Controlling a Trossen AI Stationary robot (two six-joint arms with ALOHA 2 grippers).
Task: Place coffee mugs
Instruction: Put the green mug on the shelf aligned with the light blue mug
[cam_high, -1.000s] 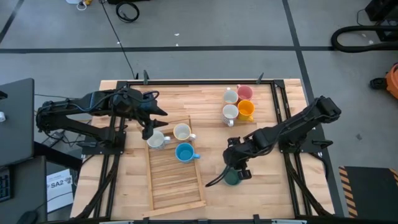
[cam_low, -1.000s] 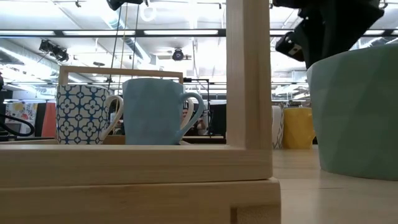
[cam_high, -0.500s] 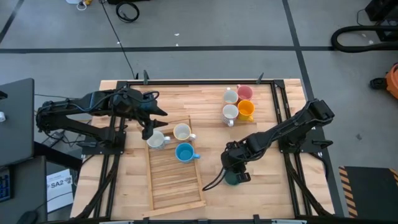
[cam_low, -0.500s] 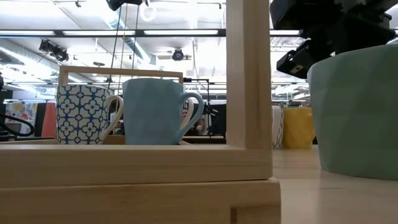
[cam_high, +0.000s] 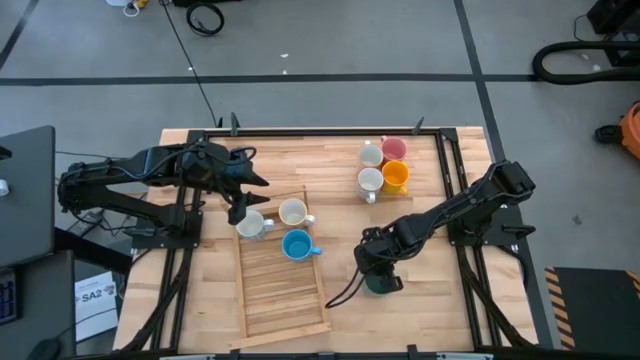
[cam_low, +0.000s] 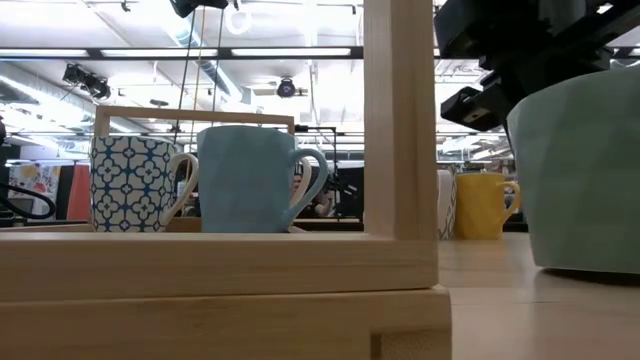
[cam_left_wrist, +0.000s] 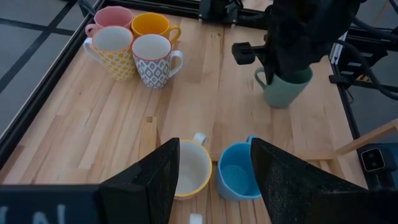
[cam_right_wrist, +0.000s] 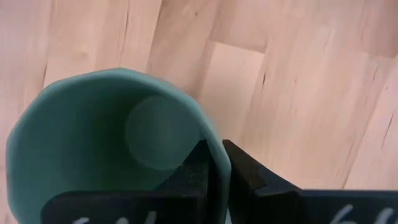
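Right gripper (cam_right_wrist: 219, 163) fingers pinch the teal mug (cam_right_wrist: 106, 149) by its rim (likely for lifting), on the desk (cam_high: 430, 300) beside the rack (cam_high: 285, 290). Left gripper (cam_left_wrist: 214, 180) waits, fingers apart.

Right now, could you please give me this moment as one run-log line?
right gripper: shut on teal mug rim | left gripper: open, above tray | tray: three mugs

One camera looks straight down on the whole pale wooden plank table (cam_high: 330, 160). Another sits at tabletop level, facing the room. Both wrist cameras share the nearby teal-green ceramic mug (cam_left_wrist: 283, 90), one almost touching it.
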